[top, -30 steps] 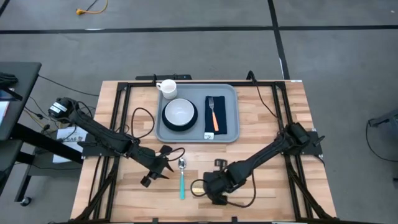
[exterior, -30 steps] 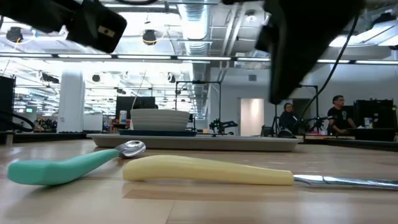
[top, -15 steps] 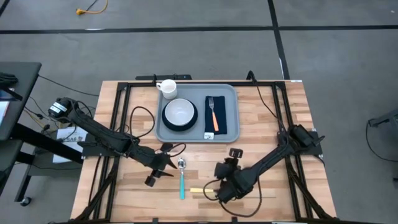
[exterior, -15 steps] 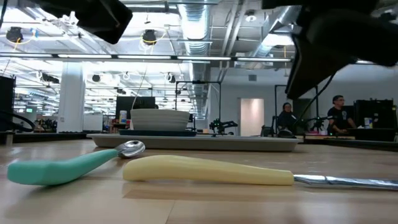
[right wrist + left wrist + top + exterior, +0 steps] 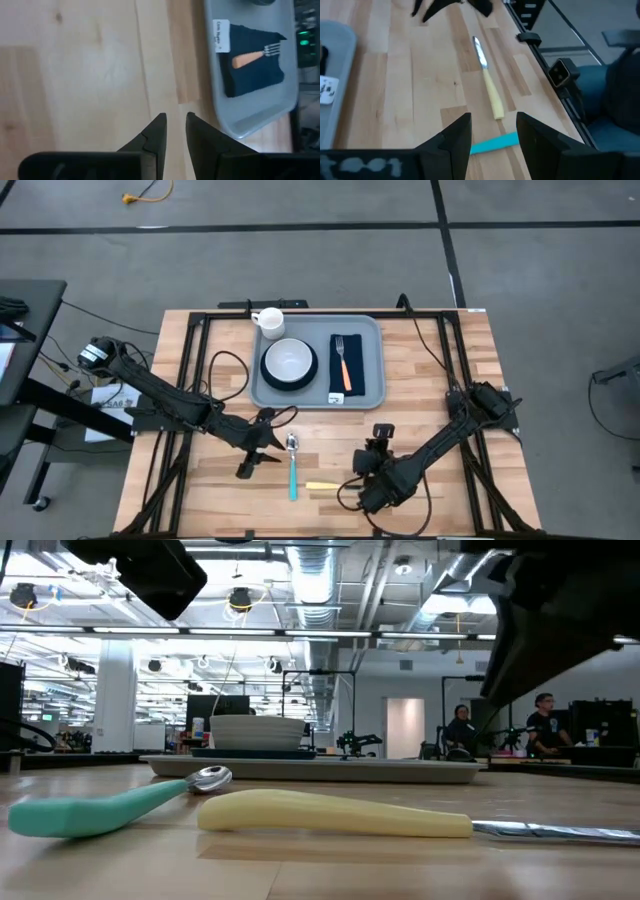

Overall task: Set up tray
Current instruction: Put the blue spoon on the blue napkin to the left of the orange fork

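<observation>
while the tray (image 5: pixel 372 360) lay far, the left gripper (image 5: pixel 262 442) gaped beside the spoon (image 5: pixel 292 468); the right gripper (image 5: pixel 368 483), narrowly parted, hung near the knife (image 5: pixel 322 486).

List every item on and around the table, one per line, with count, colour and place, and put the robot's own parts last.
tray: one, light grey-blue, far middle of the table.
plate: one, dark, left half of the tray.
bowl: one, white, on the plate.
mug: one, white, tray's far left corner.
napkin: one, dark navy, right half of the tray.
fork: one, orange handle, on the napkin.
spoon: one, teal handle, bare table near the tray.
knife: one, pale yellow handle, beside the spoon.
people: two, seated, in the room behind.
left pincer: open, left of the spoon.
right pincer: slightly open, by the knife's blade end.
</observation>
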`<move>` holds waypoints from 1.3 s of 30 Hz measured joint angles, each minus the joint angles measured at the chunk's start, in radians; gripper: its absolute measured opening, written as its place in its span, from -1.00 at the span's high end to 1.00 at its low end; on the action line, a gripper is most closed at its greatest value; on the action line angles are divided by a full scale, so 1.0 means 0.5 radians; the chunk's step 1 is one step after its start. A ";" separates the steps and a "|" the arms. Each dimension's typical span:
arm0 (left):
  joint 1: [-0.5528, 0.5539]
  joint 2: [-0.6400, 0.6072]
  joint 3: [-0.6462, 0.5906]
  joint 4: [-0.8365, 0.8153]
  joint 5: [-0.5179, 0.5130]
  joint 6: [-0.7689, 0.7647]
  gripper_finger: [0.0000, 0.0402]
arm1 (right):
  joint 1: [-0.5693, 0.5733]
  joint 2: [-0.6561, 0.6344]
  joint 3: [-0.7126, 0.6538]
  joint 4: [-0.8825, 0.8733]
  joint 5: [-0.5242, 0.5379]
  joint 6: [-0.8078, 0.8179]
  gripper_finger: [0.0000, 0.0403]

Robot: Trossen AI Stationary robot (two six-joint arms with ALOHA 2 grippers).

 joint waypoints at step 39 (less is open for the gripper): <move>-0.091 0.472 -0.016 0.140 -0.629 -0.430 0.28 | -0.030 -0.135 0.001 0.969 -0.031 -0.396 0.68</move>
